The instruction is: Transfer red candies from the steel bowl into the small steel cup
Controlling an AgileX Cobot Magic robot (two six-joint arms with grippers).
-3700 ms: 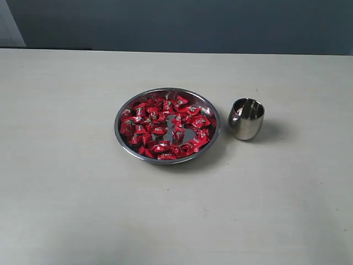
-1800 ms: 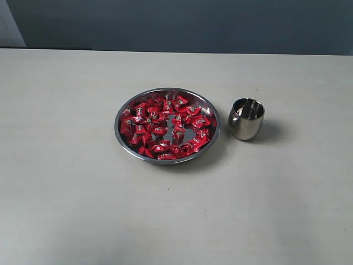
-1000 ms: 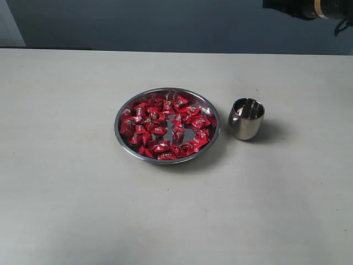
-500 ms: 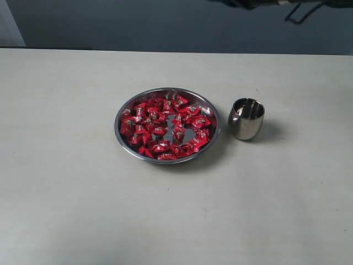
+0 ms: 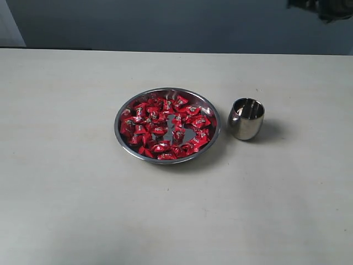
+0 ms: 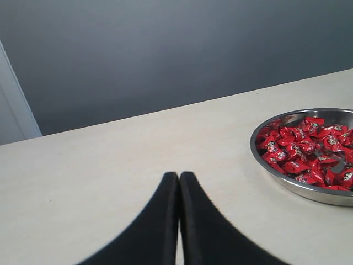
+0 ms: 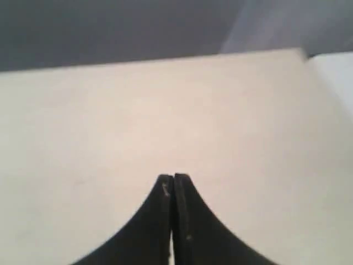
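Sitting at the middle of the table [image 5: 66,182], your steel bowl [image 5: 167,90] held a heap of red candies [image 5: 165,130], with the small steel cup [image 5: 246,118] upright just beside it on the right, not touching. Your left claw [image 6: 179,175] was pinched shut on nothing well away from the bowl; your right claw [image 7: 173,176] was also shut, empty, over table.

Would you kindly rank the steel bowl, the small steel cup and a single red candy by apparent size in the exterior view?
Largest to smallest:
1. steel bowl, clearly widest
2. small steel cup
3. red candy, smallest by far
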